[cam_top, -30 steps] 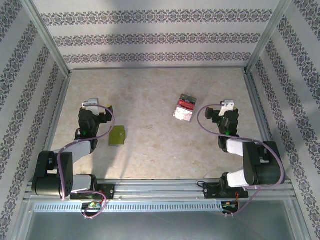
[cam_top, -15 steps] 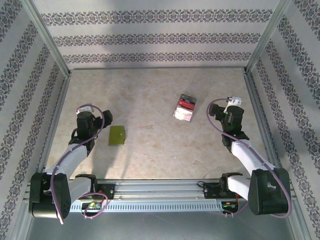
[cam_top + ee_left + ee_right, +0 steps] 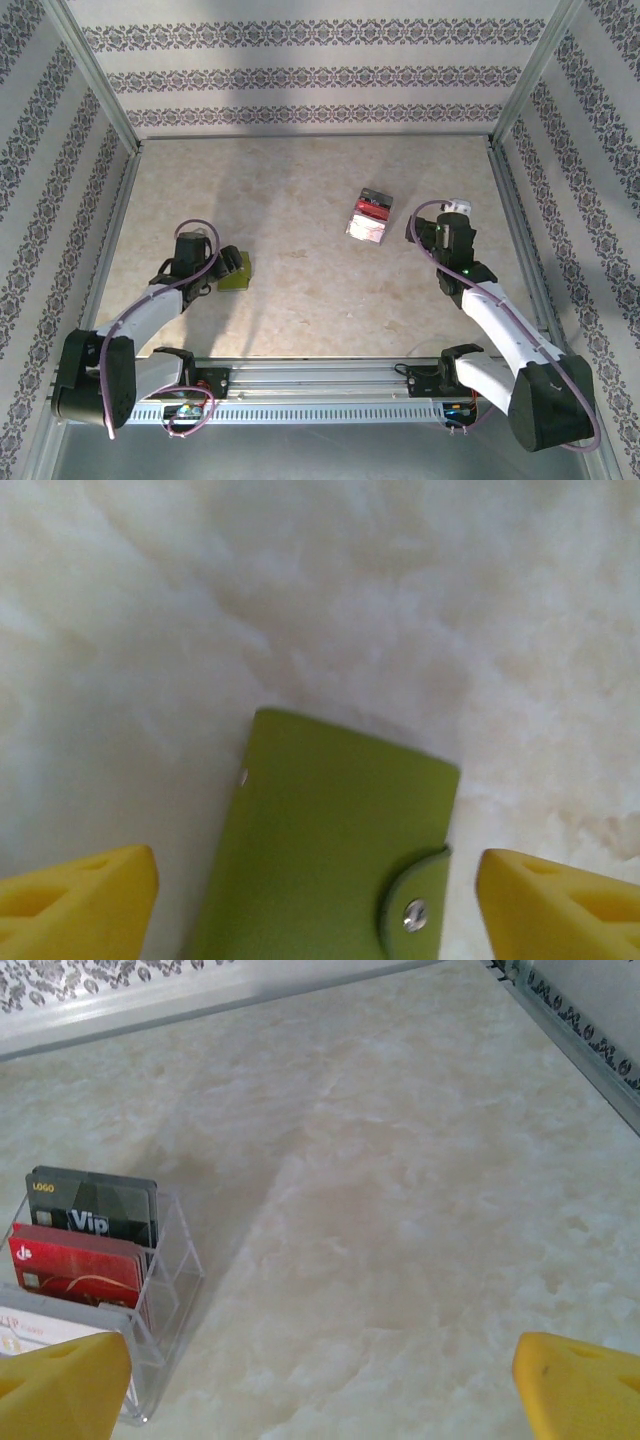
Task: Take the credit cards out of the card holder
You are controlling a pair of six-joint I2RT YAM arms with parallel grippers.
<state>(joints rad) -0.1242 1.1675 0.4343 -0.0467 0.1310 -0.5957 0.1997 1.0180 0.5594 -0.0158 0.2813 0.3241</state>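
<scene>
Top view: the card holder lies shut on the left of the desk, its long axis running near-to-far, with the left gripper at its edge.

Left wrist: my jaws are spread astride the holder, its snap tab on the right-hand edge. With the tab fastened, I expect a pinch could just skid the holder along.

Right wrist: the right gripper has its jaws spread and empty, beside credit cards standing in a clear rack.

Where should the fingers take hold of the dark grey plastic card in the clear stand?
Grip the dark grey plastic card by its top edge, coming from above. It stands upright in the rear slot of the clear tiered stand, and just its upper part rises free above the red card in front.
</scene>
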